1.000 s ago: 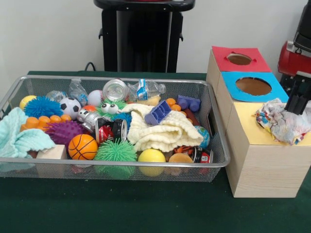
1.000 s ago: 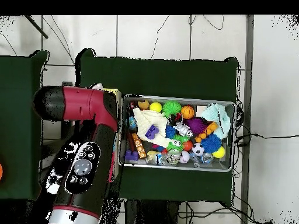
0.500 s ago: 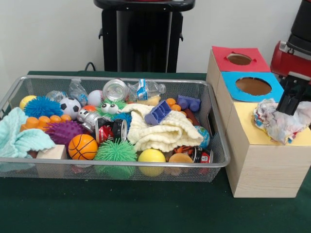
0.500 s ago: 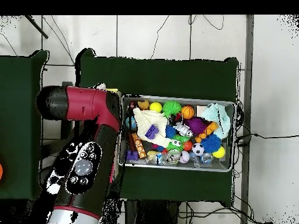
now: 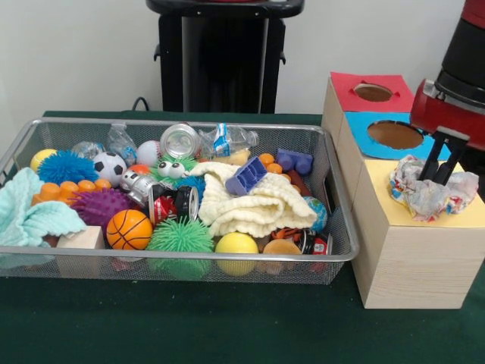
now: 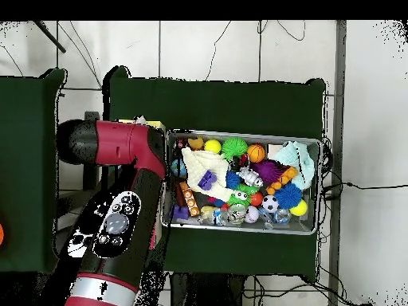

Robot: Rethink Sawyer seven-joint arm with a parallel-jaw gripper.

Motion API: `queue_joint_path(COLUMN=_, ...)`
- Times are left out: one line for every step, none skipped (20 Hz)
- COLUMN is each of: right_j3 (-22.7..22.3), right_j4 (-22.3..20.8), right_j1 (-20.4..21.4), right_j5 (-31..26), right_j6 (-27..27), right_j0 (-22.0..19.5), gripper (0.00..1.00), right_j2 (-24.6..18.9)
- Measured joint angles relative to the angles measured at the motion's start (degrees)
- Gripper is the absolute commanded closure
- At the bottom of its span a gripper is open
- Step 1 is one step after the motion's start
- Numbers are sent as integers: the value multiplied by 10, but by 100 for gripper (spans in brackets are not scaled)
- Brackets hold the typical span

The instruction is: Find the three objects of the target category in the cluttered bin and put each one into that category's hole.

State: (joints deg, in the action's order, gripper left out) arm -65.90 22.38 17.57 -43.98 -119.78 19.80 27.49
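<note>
A crumpled patterned cloth point(image 5: 430, 195) sits on the yellow top point(image 5: 394, 208) of the wooden box. In the bin point(image 5: 337, 227) lie a cream cloth point(image 5: 254, 203) and a mint cloth point(image 5: 26, 212)

Bin point(image 5: 333, 262) left of box point(image 5: 409, 258); cloth point(image 5: 428, 193) on box's front hole.

You have the red and black arm point(image 6: 119, 215) filling the lower left of the frame, running up to a bent joint just left of the wire bin point(image 6: 317, 187). The bin sits right of centre on the dark green counter point(image 6: 223, 103) and is packed with clutter: a cream cloth point(image 6: 205, 169) at its left end, a mint cloth point(image 6: 296, 153) in its upper right corner, a basketball point(image 6: 256, 152) and a green spiky ball point(image 6: 233, 147) along its upper edge. The arm covers whatever lies left of the bin.
</note>
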Motion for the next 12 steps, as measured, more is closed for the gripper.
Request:
queue_joint_path(right_j3=-1, right_j4=0, right_j1=-1, right_j5=1, right_j6=0, right_j0=0, gripper=100, right_j2=0)
queue_joint_path(right_j3=-1, right_j4=0, right_j1=-1, right_j5=1, right_j6=0, right_j0=0, gripper=100, right_j2=0)
queue_joint_path(right_j3=-1, right_j4=0, right_j1=-1, right_j5=2, right_j6=0, right_j0=0, gripper=100, right_j2=0)
queue_joint_path(right_j3=-1, right_j4=0, right_j1=-1, right_j5=2, right_j6=0, right_j0=0, gripper=100, right_j2=0)
queue_joint_path(right_j3=-1, right_j4=0, right_j1=-1, right_j5=2, right_j6=0, right_j0=0, gripper=100, right_j2=0)
queue_joint_path(right_j3=-1, right_j4=0, right_j1=-1, right_j5=2, right_j6=0, right_j0=0, gripper=100, right_j2=0)
queue_joint_path(right_j3=-1, right_j4=0, right_j1=-1, right_j5=2, right_j6=0, right_j0=0, gripper=100, right_j2=0)
queue_joint_path(right_j3=-2, right_j4=1, right_j1=-1, right_j5=2, right_j6=0, right_j0=0, gripper=100, right_j2=0)
queue_joint_path(right_j3=-2, right_j4=1, right_j1=-2, right_j5=2, right_j6=0, right_j0=0, gripper=100, right_j2=0)
queue_joint_path(right_j3=-2, right_j4=2, right_j1=-2, right_j5=2, right_j6=0, right_j0=0, gripper=100, right_j2=0)
queue_joint_path(right_j3=-2, right_j4=4, right_j1=-2, right_j5=2, right_j6=0, right_j0=-1, gripper=100, right_j2=0)
queue_joint_path(right_j3=-3, right_j4=5, right_j1=-3, right_j5=2, right_j6=0, right_j0=-2, gripper=100, right_j2=0)
